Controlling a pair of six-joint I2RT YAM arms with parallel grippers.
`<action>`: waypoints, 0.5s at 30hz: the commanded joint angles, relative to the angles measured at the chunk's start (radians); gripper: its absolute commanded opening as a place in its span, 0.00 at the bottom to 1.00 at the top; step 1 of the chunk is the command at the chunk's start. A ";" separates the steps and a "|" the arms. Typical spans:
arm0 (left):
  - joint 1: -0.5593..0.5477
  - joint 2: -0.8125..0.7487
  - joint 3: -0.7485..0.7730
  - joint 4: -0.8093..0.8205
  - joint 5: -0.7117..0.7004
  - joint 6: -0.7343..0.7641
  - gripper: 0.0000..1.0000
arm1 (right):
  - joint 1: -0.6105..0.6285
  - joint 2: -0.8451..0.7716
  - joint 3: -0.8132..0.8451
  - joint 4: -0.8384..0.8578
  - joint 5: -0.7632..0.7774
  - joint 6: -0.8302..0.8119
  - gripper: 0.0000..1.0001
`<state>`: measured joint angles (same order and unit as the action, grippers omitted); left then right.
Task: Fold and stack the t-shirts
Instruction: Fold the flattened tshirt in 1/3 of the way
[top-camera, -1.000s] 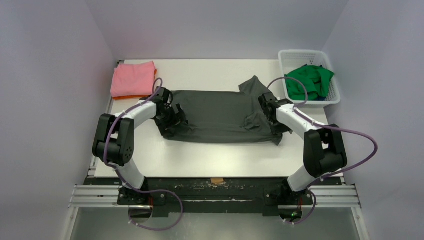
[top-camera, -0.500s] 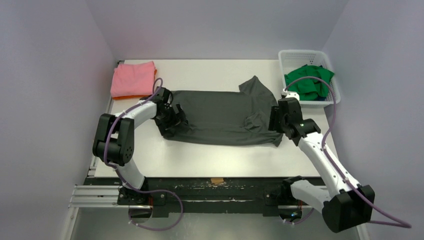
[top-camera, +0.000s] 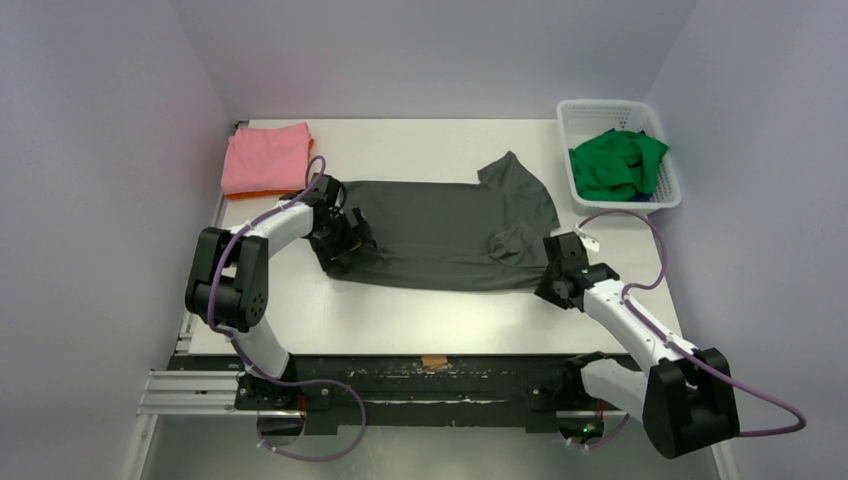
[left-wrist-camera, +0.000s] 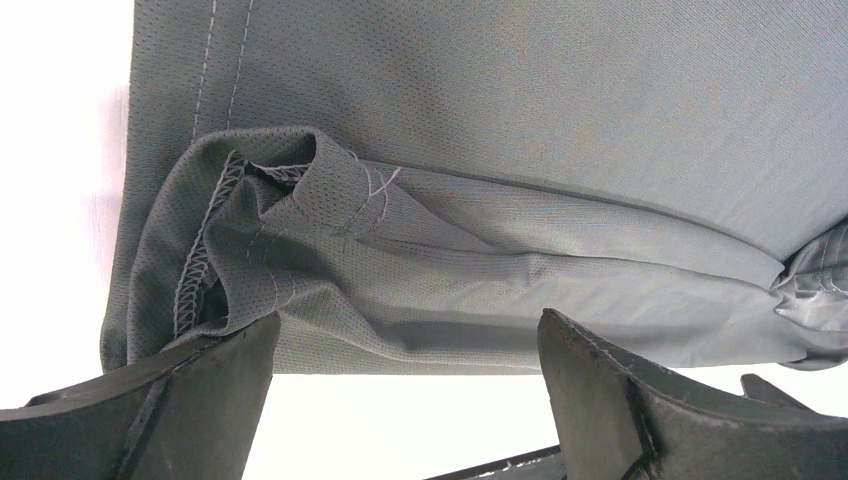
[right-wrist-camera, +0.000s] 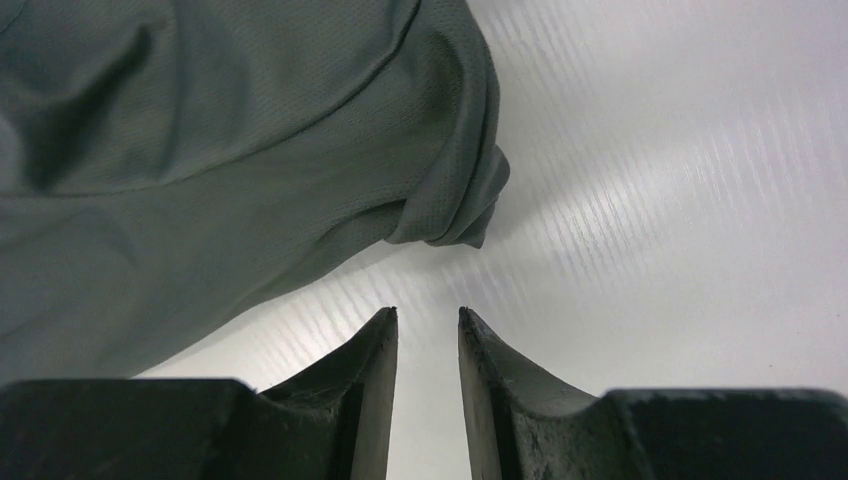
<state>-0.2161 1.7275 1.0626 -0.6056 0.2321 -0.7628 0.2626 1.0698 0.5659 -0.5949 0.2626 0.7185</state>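
Note:
The dark grey t-shirt lies spread across the middle of the table, with a sleeve sticking out at the far right. My left gripper is open over the shirt's bunched left end, one finger on each side of the near hem, not closed on it. My right gripper is moving low over the bare table just off the shirt's near right corner. Its jaws stand a narrow gap apart with nothing between them. A folded pink t-shirt lies on an orange one at the far left. The green t-shirt is in the basket.
The white lattice basket stands at the far right corner. The table's near edge rail runs in front of the arm bases. Grey walls close in both sides.
My right arm has come down toward the near left and is still moving, just off the shirt's corner. The left arm and the shirt's left end have not moved.

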 joint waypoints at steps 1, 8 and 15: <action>0.011 0.005 -0.026 0.011 -0.058 0.037 0.99 | 0.001 0.042 -0.007 0.189 0.073 0.095 0.28; 0.011 0.017 -0.024 0.013 -0.047 0.036 0.99 | 0.001 0.147 -0.016 0.290 0.122 0.130 0.29; 0.011 0.026 -0.019 0.014 -0.047 0.039 0.99 | -0.006 0.149 0.016 0.201 0.283 0.141 0.28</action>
<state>-0.2161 1.7279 1.0626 -0.6052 0.2329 -0.7628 0.2623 1.2240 0.5514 -0.3820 0.4225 0.8352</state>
